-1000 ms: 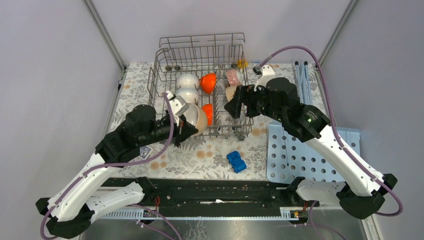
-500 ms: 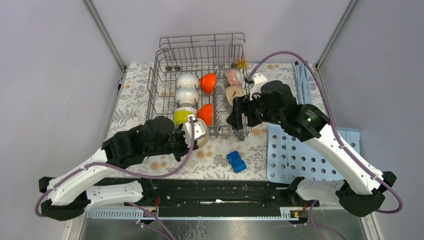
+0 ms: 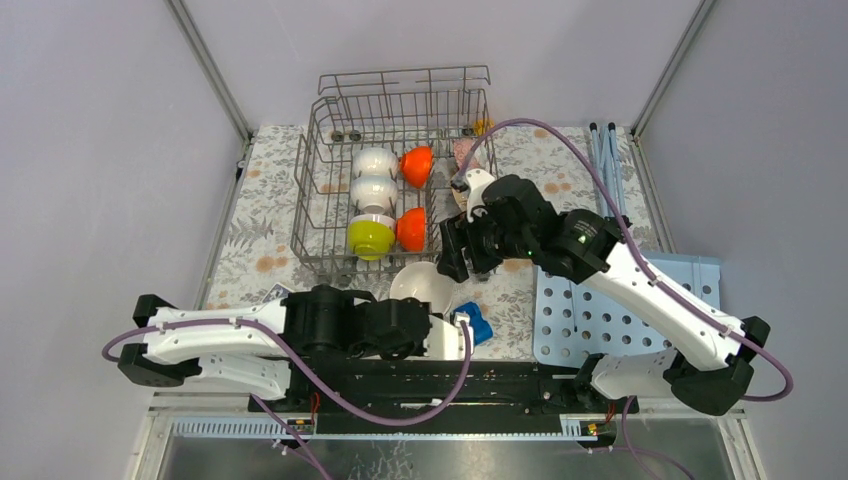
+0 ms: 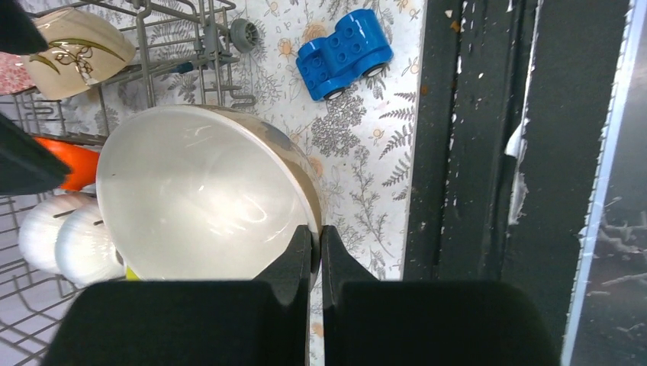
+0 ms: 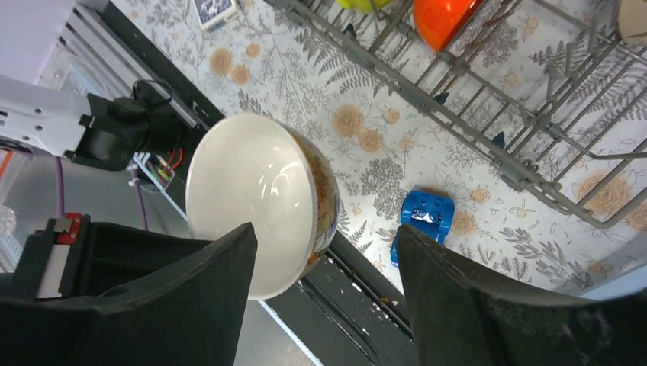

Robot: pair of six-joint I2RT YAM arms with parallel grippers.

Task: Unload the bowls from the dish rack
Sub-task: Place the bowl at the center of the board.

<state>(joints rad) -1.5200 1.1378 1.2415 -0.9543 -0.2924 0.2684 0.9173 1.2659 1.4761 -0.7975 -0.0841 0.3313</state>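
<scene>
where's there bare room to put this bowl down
Bare floral mat between the dish rack and the mat's left edge. The light-blue board is bare near its front. Crowded: rack front to blue car, where the held bowl hangs.

The table is covered edge to edge with a pale floral cloth. The grey wire dish rack stands on it at the far middle, resting on small wheels. A blue toy car lies near the front edge. To its right a light-blue perforated board lies flat, with two thin blue rods beyond it. A small printed card lies off the rack's near left corner.
</scene>
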